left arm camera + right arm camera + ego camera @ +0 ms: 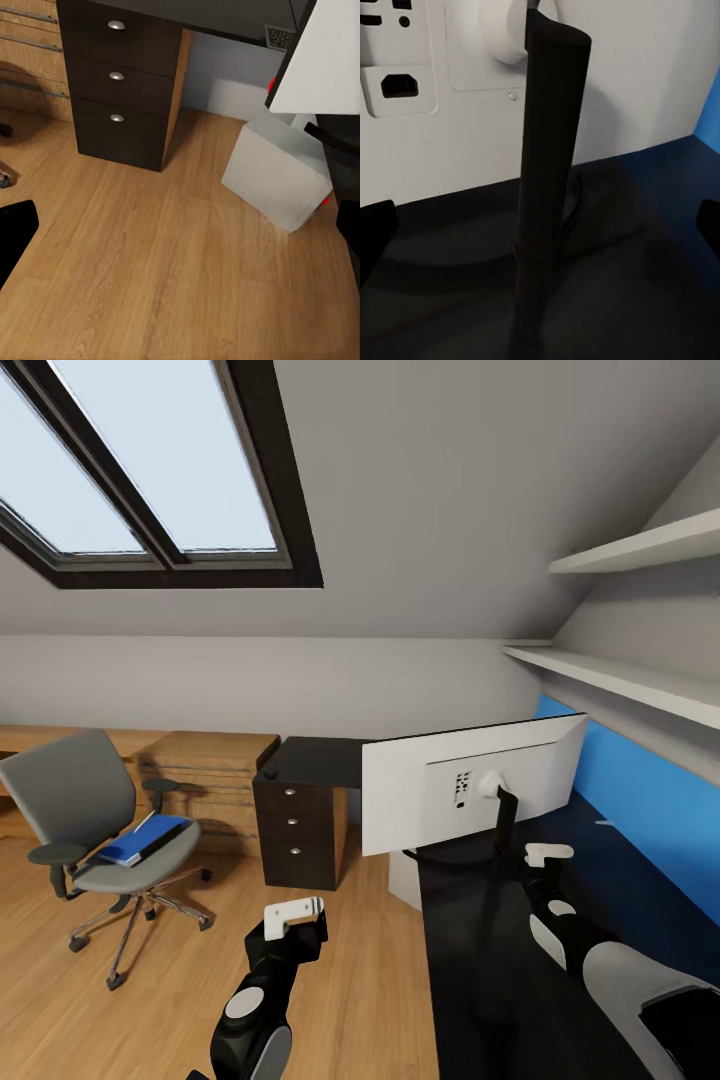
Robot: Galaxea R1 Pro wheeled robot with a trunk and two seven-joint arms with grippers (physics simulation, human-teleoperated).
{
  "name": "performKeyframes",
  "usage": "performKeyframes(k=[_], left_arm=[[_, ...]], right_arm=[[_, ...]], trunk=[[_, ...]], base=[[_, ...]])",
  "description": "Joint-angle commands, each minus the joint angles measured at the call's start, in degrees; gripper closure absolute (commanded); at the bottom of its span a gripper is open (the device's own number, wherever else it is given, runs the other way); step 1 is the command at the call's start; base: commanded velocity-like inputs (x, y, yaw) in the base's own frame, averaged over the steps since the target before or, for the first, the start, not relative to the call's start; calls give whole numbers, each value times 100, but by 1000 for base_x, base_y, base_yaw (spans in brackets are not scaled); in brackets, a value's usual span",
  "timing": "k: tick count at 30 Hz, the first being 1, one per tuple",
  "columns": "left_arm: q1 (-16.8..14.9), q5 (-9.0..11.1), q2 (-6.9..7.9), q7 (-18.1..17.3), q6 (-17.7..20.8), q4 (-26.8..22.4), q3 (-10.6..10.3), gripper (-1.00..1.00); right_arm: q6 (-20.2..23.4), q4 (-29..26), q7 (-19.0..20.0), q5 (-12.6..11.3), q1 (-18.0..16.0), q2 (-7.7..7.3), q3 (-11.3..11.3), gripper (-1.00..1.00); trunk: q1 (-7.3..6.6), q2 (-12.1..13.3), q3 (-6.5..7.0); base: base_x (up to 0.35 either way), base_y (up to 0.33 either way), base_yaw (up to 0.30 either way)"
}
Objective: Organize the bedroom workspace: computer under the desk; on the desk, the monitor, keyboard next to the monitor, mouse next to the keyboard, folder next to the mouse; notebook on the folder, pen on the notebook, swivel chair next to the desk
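A: While the head view shows the monitor standing on the desk, right gripper hangs behind its stand; left gripper over the floor; spread unclear.

B: Left wrist: computer by the drawers. Right wrist: fingers spread either side of the stand. Grip low, keep it upright.

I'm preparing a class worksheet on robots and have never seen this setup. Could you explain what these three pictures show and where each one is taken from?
This is a simulated two-armed robot. The head camera looks down over its left gripper and right gripper; both are open and hold nothing. A wide white-backed monitor stands on the long black desk. A bright blue folder lies on the grey swivel chair. The left wrist camera sees the light grey computer tower on the wooden floor. The right wrist camera faces the monitor's black stand.
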Motion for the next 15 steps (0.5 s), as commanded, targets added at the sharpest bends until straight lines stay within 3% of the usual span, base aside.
performKeyframes(k=[1,15], left_arm=[[-6,51,1,51,13,-7,-8,-100],[-6,52,3,37,12,-136,98,-100]], right_arm=[[-9,-2,-27,-36,-5,-2,50,-100],[-26,2,-26,-7,4,0,51,-100]], trunk=[[1,-7,-9],[1,-7,-9]], base=[[0,-2,0],[0,0,0]])
